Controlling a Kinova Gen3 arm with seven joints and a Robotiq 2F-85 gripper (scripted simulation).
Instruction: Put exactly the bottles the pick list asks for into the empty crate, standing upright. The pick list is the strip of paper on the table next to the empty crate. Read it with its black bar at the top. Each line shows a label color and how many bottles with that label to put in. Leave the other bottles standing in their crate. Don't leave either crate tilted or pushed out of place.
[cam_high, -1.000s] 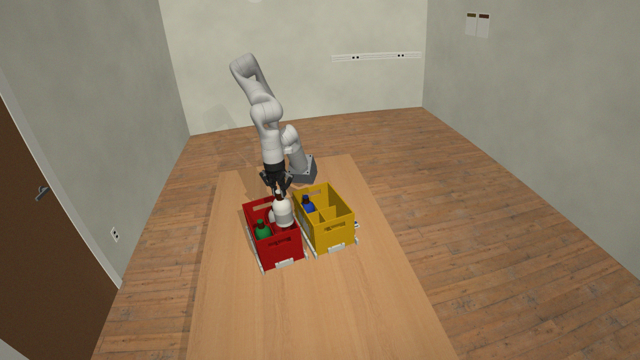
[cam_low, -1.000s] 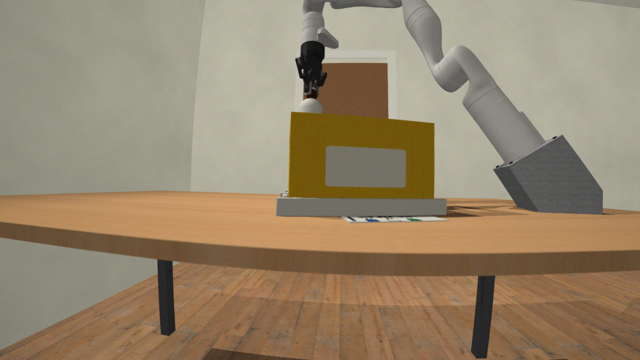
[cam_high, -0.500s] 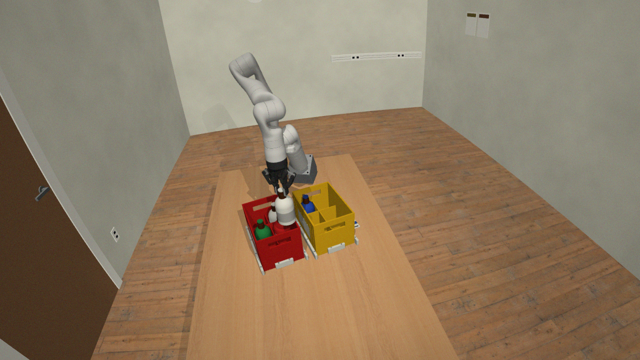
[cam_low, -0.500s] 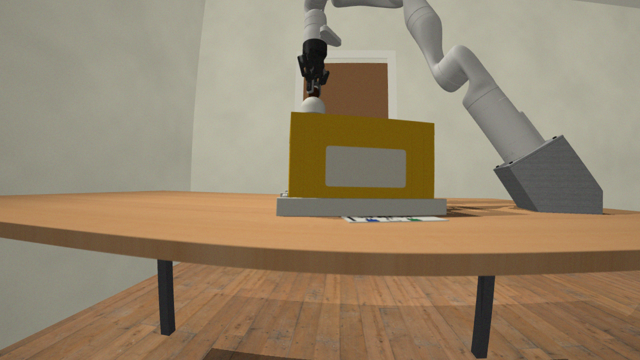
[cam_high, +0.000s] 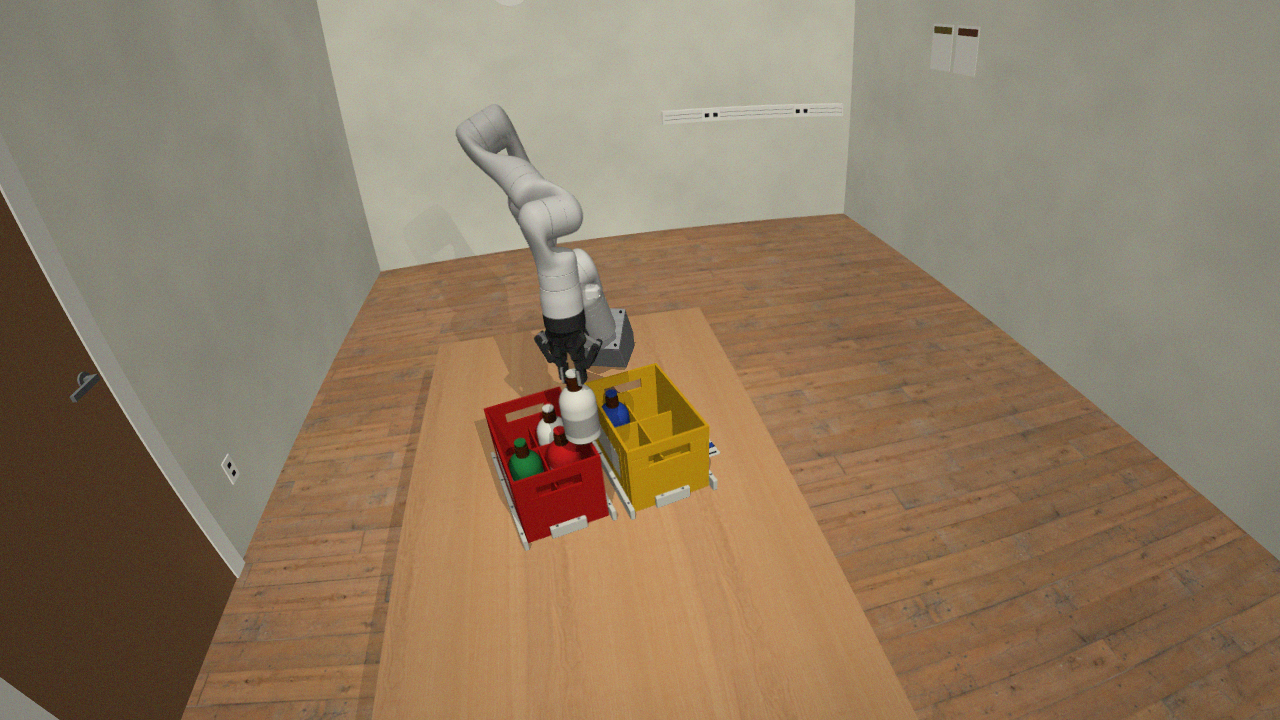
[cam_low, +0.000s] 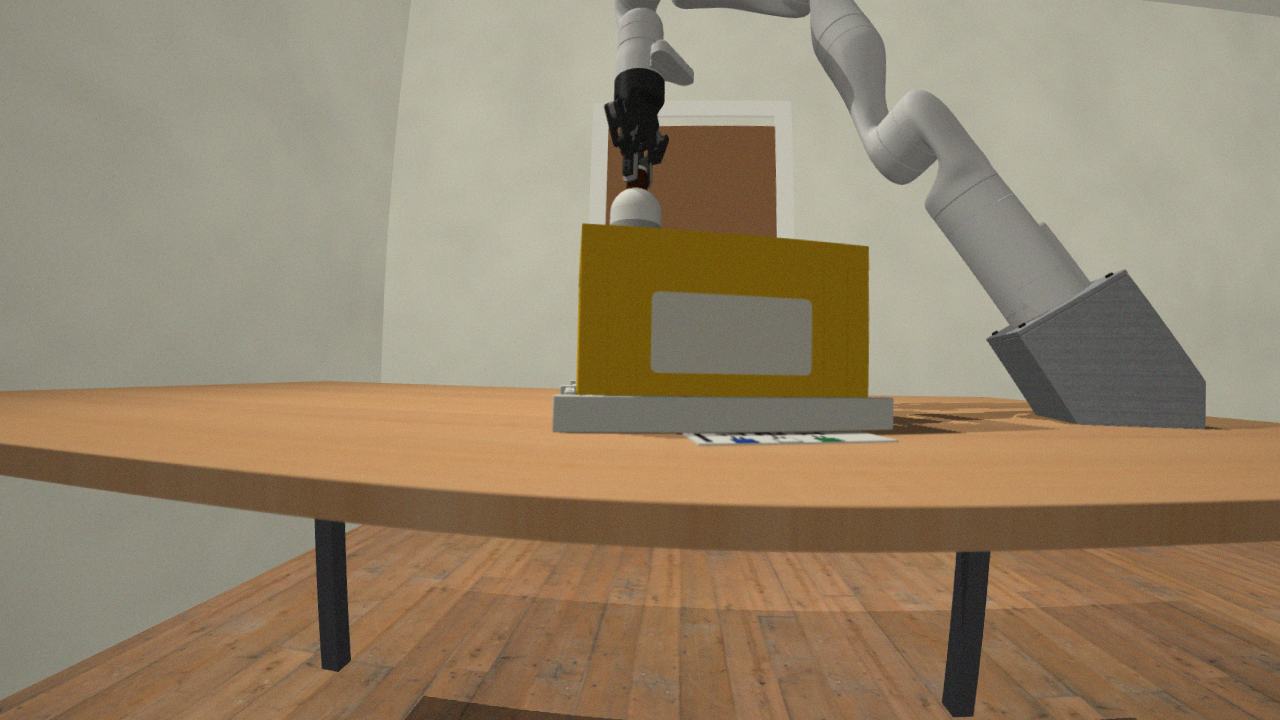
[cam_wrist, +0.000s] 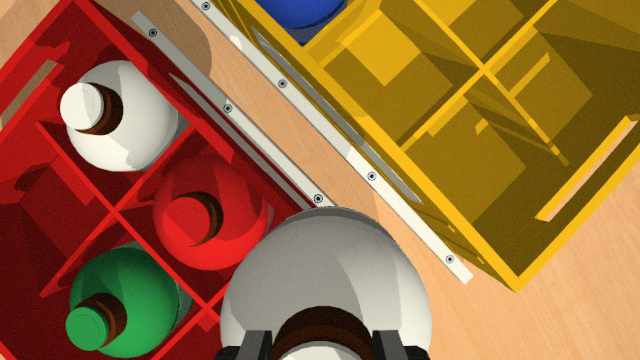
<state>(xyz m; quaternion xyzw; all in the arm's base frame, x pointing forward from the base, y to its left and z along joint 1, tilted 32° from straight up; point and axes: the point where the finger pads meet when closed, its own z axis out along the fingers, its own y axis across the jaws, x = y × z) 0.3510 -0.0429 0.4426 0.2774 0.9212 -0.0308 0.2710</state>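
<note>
Your claw is grasping the white bottle by its neck; keep it upright, clear the yellow crate's rim, then lower it straight into a vacant slot.

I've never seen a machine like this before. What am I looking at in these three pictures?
It is one jointed robot arm bolted at the far end of a wooden table. The first picture looks down from above, the second comes from the side near table height, and the third from the arm's wrist, looking down past its fingers.

On the table stand two crates. The red crate holds a green bottle, a red bottle and a white bottle. The yellow crate holds a blue bottle. A paper strip lies beside it.

The fingers grip another white bottle by its neck, lifted above crate height.
</note>
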